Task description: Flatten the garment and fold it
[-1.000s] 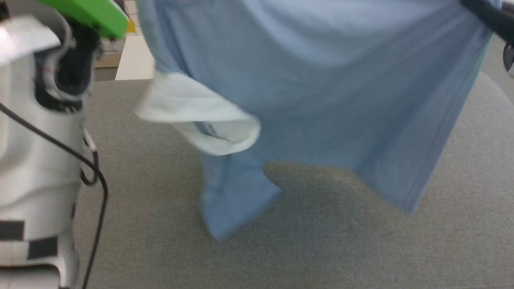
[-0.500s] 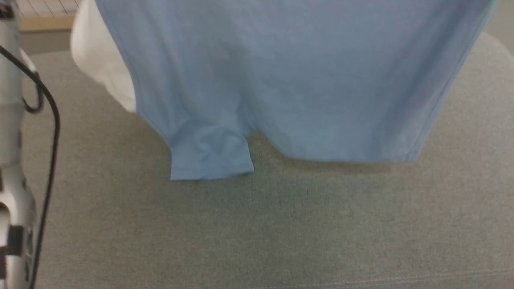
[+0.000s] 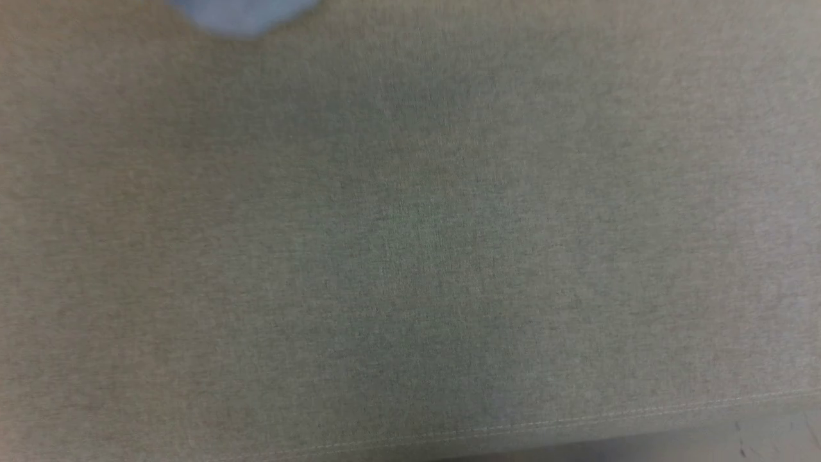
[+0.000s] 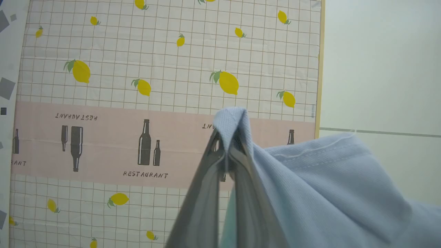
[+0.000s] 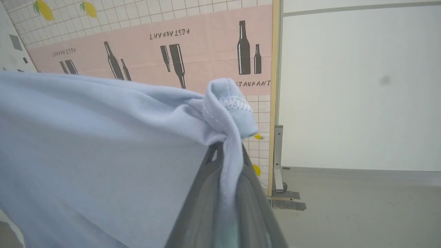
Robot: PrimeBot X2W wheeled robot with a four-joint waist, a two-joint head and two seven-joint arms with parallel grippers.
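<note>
I hold the blue garment (image 4: pixel 310 193) up in the air, one pinched bit in each gripper.

My left gripper (image 4: pixel 226 155) has its jaws shut tight on a fold of the cloth, and the rest hangs off to one side. Behind it stands a screen with lemons and bottles (image 4: pixel 137 62), next to a white wall (image 4: pixel 379 69). My right gripper (image 5: pixel 225 155) has its jaws clamped on a bunched hem, and the wide cloth hides much of the screen. Looking down, I see the grey bench (image 3: pixel 410 256), with a small blue bit of cloth (image 3: pixel 244 16) at the top edge.
</note>
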